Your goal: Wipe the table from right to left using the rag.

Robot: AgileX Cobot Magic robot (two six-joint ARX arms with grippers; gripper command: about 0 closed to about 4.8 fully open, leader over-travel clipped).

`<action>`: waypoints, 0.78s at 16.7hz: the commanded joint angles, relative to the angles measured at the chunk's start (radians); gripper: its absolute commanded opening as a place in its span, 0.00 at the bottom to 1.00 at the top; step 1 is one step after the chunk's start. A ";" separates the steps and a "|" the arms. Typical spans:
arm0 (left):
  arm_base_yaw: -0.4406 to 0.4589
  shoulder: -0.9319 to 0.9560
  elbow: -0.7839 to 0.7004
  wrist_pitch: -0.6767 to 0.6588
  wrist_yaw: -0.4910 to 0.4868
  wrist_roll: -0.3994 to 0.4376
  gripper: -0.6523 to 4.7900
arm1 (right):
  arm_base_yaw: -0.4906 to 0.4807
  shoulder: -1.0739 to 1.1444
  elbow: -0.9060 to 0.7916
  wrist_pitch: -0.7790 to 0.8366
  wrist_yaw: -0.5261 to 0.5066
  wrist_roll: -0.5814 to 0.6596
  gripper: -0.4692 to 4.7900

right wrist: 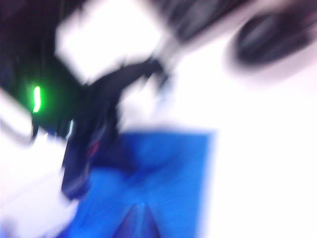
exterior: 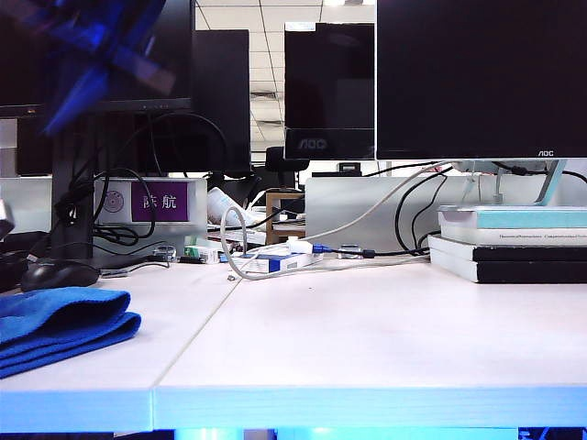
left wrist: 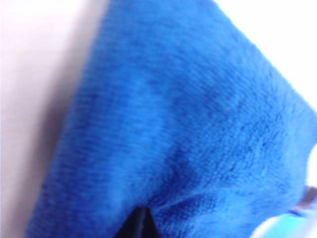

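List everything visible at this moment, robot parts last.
table: one, white, across the foreground.
rag: one, blue, folded, far left of the table.
mouse: one, black, behind the rag.
books: a stack, pale teal and black, right rear.
monitors: several, black, along the back.
cables: a tangle, white and black, centre rear.
left end effector: not distinguishable; its camera sits close over the rag.
right end effector: shut, blurred, above the rag.

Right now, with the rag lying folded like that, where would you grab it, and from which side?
Probably from above, pinching the thick rumpled layers in the middle of the rag rather than a thin edge. It lies flat on the table at the left front, so a sideways approach would only push it. The left gripper sits close over it; the right gripper, shut, is blurred above it.
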 commanded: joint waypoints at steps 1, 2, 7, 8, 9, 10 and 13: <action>-0.044 -0.091 0.000 0.017 -0.056 -0.017 0.11 | -0.015 -0.089 0.008 0.092 0.087 -0.001 0.08; -0.072 -0.173 0.004 0.010 -0.049 -0.053 0.11 | -0.028 -0.130 0.034 0.108 0.105 -0.002 0.08; -0.107 -0.428 0.011 0.005 -0.042 -0.150 0.11 | -0.086 -0.166 0.157 0.019 0.161 -0.095 0.08; -0.107 -0.471 0.024 0.004 -0.042 -0.151 0.11 | -0.100 -0.168 0.171 -0.010 0.167 -0.097 0.08; -0.108 -0.508 0.039 0.007 -0.042 -0.154 0.11 | -0.110 -0.169 0.173 -0.029 0.168 -0.097 0.08; -0.108 -0.551 0.058 0.012 -0.042 -0.157 0.11 | -0.124 -0.177 0.173 -0.055 0.167 -0.097 0.08; -0.108 -0.651 0.142 0.016 -0.091 -0.158 0.11 | -0.142 -0.200 0.173 -0.123 0.168 -0.098 0.08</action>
